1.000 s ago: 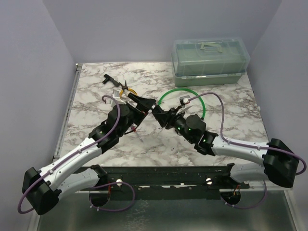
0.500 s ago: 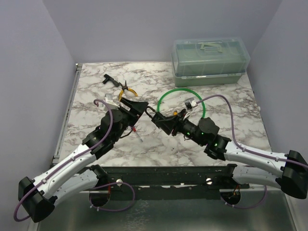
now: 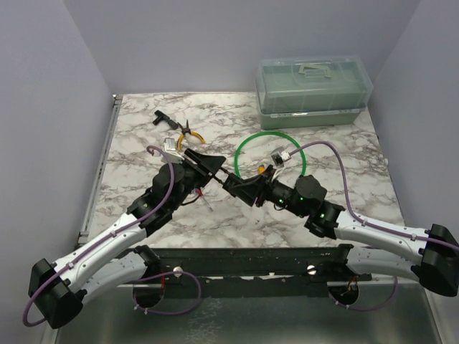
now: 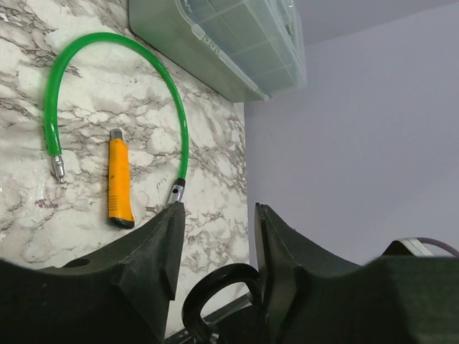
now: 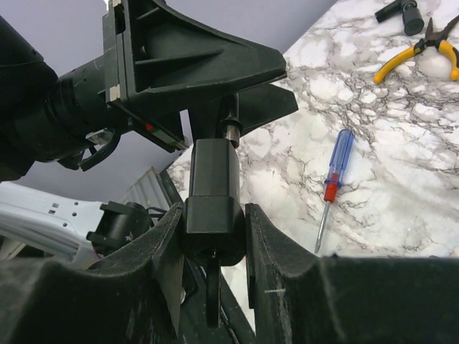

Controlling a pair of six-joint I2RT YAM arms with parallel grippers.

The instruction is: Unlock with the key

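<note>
My right gripper [image 5: 213, 208] is shut on the body of the black padlock [image 5: 211, 168], held in the air over the table's near middle [image 3: 237, 183]. A thin flat strip [image 5: 213, 287] sticks out of the padlock's near end. It looks like the key, dark in this light. The padlock's shackle [image 4: 219, 290] sits between the fingers of my left gripper [image 4: 215, 208]. It touches the right finger, and a gap shows at the left finger. In the top view the left gripper [image 3: 219, 170] meets the right gripper [image 3: 242, 186] tip to tip.
A green cable loop [image 3: 269, 134] and an orange knife [image 4: 120, 179] lie behind the grippers. A clear green toolbox [image 3: 314, 89] stands at the back right. Yellow-handled pliers [image 3: 190, 135] lie at the back left. A blue-and-red screwdriver [image 5: 333, 175] lies under the left arm.
My left gripper's fingers have come from wide apart to half closed around the shackle. My right wrist has shifted a little toward the near edge, with the padlock still in the right gripper.
</note>
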